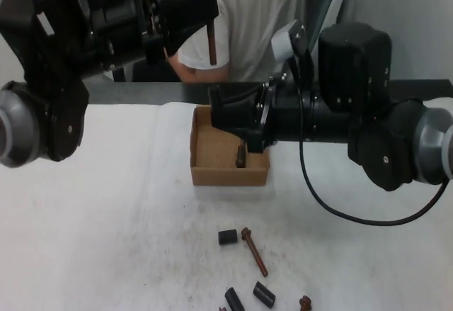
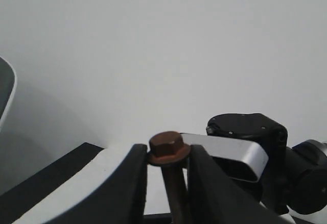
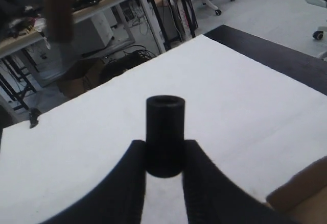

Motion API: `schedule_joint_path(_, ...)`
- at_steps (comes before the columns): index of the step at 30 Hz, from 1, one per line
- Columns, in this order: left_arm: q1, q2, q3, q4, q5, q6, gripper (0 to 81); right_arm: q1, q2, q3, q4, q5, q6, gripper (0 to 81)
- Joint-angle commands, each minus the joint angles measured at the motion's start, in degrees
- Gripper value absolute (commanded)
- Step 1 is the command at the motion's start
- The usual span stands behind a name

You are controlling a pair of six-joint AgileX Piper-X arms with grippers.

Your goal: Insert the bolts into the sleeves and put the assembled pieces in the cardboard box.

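My left gripper (image 2: 167, 156) is shut on a rusty brown bolt (image 2: 166, 147) just below its hex head. In the high view that gripper (image 1: 204, 8) is raised at the back with the bolt (image 1: 211, 36) hanging down from it. My right gripper (image 3: 164, 157) is shut on a black sleeve (image 3: 165, 129), whose open bore faces toward the wrist camera. In the high view it (image 1: 221, 109) hovers over the cardboard box (image 1: 205, 173). Inside the box lies one dark piece (image 1: 241, 156).
On the white cloth near the front lie a loose bolt (image 1: 253, 251), a short sleeve (image 1: 227, 238), two more sleeves (image 1: 264, 295) (image 1: 234, 299) and another bolt (image 1: 305, 302). A person in a white shirt (image 1: 255, 20) stands behind the bench.
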Motion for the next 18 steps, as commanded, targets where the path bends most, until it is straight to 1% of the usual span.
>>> schedule_joint_path(1,0.0,-0.8,0.1,-1.3,0.1,0.8,0.1,-0.2,-0.2,-0.3,-4.5,-2.8,4.4,0.8)
schedule_joint_path(4,0.0,-0.8,0.2,-1.3,-0.8,2.0,0.1,-0.2,-0.2,-0.3,-7.0,-5.4,8.3,0.8)
schedule_joint_path(6,0.0,-0.8,0.2,-1.2,-1.3,3.4,0.1,-0.2,-0.3,-0.3,-7.7,-6.0,9.4,0.8)
schedule_joint_path(11,1.0,-0.8,0.2,-0.9,-1.8,5.8,0.1,-0.2,-0.3,-0.3,-7.6,-7.6,9.9,0.8)
schedule_joint_path(15,3.3,-0.8,0.2,-0.6,-2.3,5.6,0.1,-0.2,-0.3,-0.3,-7.6,-8.2,10.1,0.8)
schedule_joint_path(18,4.0,-0.8,0.2,-0.2,-1.6,5.5,0.1,-0.2,-0.3,-0.3,-7.6,-8.2,10.1,0.8)
